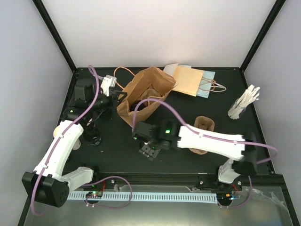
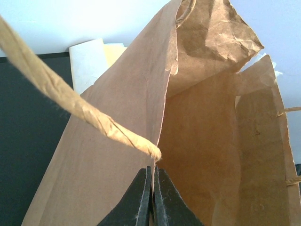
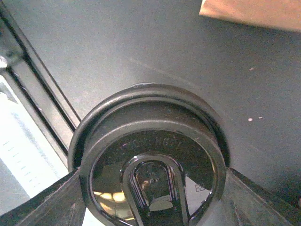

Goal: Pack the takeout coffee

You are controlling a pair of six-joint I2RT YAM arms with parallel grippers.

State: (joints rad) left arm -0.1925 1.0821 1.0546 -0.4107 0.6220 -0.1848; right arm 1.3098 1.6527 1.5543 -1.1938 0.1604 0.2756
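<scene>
The right tool stands wide, one finger on either side of a black-lidded cup that sits on the dark counter, low in the middle of the overhead frame; I cannot tell whether the fingers press it. The left tool is pinched tight on the rim of the upright brown paper bag, above centre in that frame. Toward the frame's right a brown pulp carrier sits partly behind the right arm, with flat bags above it.
</scene>
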